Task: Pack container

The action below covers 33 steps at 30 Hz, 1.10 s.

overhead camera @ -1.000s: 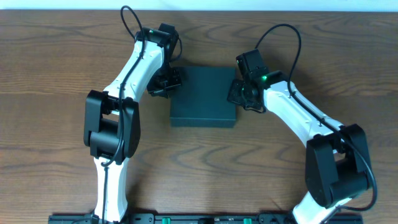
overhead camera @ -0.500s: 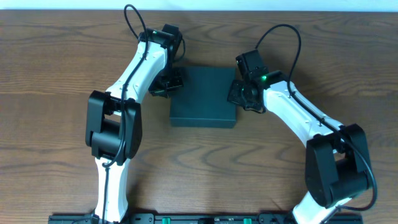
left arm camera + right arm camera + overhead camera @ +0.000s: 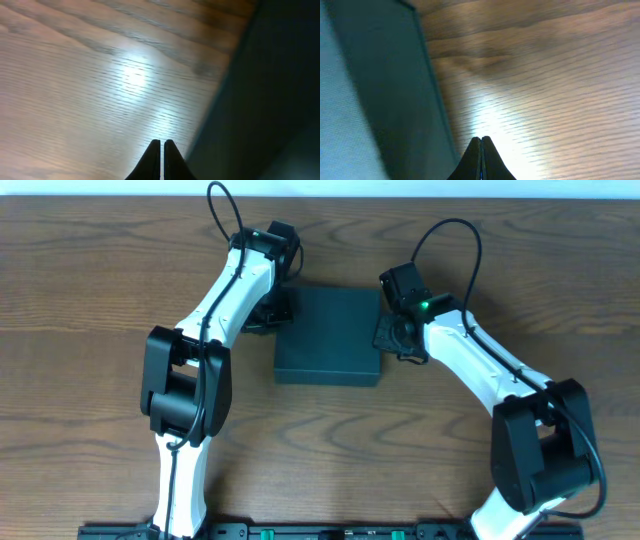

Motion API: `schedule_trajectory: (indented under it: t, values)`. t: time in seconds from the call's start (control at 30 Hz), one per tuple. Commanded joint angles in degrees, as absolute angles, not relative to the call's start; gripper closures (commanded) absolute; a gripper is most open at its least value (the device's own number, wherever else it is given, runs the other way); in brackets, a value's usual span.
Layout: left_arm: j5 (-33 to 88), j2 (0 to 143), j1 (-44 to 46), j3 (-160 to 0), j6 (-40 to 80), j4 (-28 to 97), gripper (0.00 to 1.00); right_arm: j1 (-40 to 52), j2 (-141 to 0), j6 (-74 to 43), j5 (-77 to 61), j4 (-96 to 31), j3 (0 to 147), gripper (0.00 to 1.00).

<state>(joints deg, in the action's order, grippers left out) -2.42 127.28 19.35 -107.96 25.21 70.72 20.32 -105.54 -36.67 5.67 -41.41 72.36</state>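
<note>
Claws both pinched together, empty: left claw (image 3: pixel 162 145) at the container's (image 3: pixel 328 332) ten o'clock edge, right claw (image 3: pixel 481 140) at its three o'clock. Container lies closed mid-bench (image 3: pixel 90 300). Uneven sideways nudges could spin or skid it.

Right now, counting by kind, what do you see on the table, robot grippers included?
Dark teal-black container: 1
Grippers: 2 (left gripper and right gripper, both shut and holding nothing, one at each side of the container)
Total: 3
</note>
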Motion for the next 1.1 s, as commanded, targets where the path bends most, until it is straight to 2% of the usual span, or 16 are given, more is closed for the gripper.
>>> schedule_trajectory:
  t: [0.0,0.17,0.47,0.63,0.8,0.87,0.93,1.0,1.07]
  values:
    - [-7.7,125.7,17.3,-108.2,24.2,72.0,0.94,18.5,-104.3,-34.2,10.9,-42.4,74.9,0.99]
    - [-10.3,121.8,14.2,-108.6,21.9,74.3,0.94,15.9,-100.6,-29.2,11.4,-44.6,77.5,0.98]
    - [-12.6,103.7,11.6,-108.6,14.1,74.7,0.94,14.3,-88.5,-22.2,11.4,-55.5,83.1,0.99]
    - [-9.3,92.2,11.7,-108.6,13.3,75.7,0.94,14.3,-78.5,-17.0,10.9,-60.0,83.4,0.92]
    - [-6.0,82.9,11.7,-108.6,9.0,80.2,0.94,14.3,-68.5,-10.7,6.0,-64.4,83.4,0.54]
    - [-5.0,79.1,11.7,-108.6,4.6,83.5,0.78,14.3,-63.8,-8.4,3.0,-66.7,83.4,0.37]
    - [-4.0,76.1,11.7,-108.6,1.8,87.0,0.63,14.3,-60.0,-7.0,1.8,-69.0,83.4,0.27]
    - [-2.2,73.3,11.7,-108.6,0.1,91.0,0.53,14.3,-56.2,-6.6,1.6,-71.8,83.4,0.17]
    - [-0.4,70.7,11.7,-108.6,0.1,94.5,0.48,14.3,-53.1,-6.1,1.4,-74.4,83.4,0.07]
